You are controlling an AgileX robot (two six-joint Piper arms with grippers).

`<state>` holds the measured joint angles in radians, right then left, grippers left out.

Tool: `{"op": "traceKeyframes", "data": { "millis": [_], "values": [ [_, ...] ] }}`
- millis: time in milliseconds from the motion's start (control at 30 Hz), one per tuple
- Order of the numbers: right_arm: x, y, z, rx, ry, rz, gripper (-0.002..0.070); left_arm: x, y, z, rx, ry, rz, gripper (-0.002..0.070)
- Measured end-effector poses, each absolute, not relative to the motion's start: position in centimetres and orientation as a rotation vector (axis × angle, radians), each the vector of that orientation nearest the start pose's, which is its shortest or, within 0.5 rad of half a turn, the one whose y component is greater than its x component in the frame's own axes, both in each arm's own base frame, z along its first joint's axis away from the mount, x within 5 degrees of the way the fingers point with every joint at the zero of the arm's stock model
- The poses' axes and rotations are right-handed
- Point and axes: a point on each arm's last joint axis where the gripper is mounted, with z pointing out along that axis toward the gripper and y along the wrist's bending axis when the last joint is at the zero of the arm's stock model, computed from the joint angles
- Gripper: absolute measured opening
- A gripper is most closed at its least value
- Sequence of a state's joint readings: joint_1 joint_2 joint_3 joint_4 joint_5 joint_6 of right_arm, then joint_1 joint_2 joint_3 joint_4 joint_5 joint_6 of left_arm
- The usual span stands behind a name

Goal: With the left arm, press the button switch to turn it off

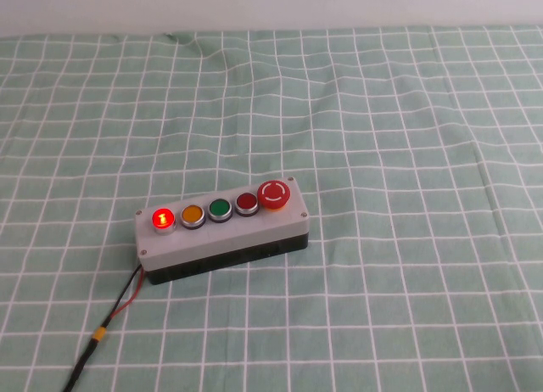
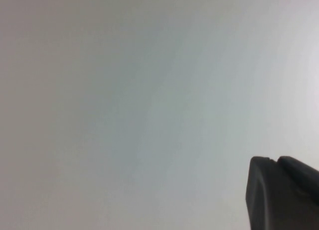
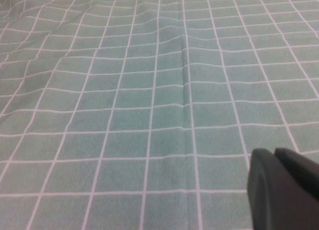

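Button switch, lit bright red with a "1" glowing on its face, sits at the left end of the row on my grey button box, which lies a little toward the near edge of the surface, left of its middle. Running rightward along the row from it come a yellow button, a green button, a darker red flat button and the big red mushroom-head button at the right end. A red-and-black cable trails from the box's left end toward the near left corner.

My left hand does not appear in the high view at all; its wrist camera shows only a dark finger against blank pale background, so it is well away from the box, and its fingers are pressed together on nothing. My right hand hangs over bare green checked cloth, only one dark finger showing, and it is likewise shut.

The light is on, so the press is not yet done. My worry is aim: the yellow button is just beside my target, and a broad fingertip coming down off-centre could catch both or the wrong one. The box is light and unfixed on wrinkled cloth, so a slanted push may slide or tip it rather than click the switch. My arm could also snag the cable.
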<state>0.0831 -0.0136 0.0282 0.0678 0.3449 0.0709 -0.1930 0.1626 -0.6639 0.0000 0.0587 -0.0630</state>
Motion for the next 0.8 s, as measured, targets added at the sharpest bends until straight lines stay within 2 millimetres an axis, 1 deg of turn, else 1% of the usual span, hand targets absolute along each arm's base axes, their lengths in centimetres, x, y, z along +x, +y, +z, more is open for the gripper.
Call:
{"op": "traceKeyframes", "data": {
  "millis": [133, 233, 433, 600, 733, 800],
  "values": [
    [5.3, 0.7, 17.3, 0.032, 1.846, 0.173, -0.0016, 3.0, -0.7, 42.7, 0.047, 1.281, -0.286, -0.0003],
    [5.3, 0.7, 17.3, 0.032, 1.846, 0.173, -0.0016, 5.1, -1.2, 43.0, 0.042, 1.383, -0.302, -0.0003],
    [5.3, 0.7, 17.3, 0.032, 1.846, 0.173, -0.0016, 8.6, -2.0, 42.4, -0.013, 1.505, -0.379, -0.0003],
    [5.3, 0.7, 17.3, 0.032, 1.846, 0.173, -0.0016, 11.5, -2.6, 41.2, -0.021, 1.624, -0.379, -0.0003],
    [5.3, 0.7, 17.3, 0.032, 1.846, 0.173, -0.0016, 14.5, -3.3, 39.9, 0.004, 1.828, -0.347, -0.0003],
    [5.3, 0.7, 17.3, 0.032, 1.846, 0.173, -0.0016, 15.9, -3.7, 39.8, 0.03, 1.921, -0.326, -0.0003]
  ]
}}
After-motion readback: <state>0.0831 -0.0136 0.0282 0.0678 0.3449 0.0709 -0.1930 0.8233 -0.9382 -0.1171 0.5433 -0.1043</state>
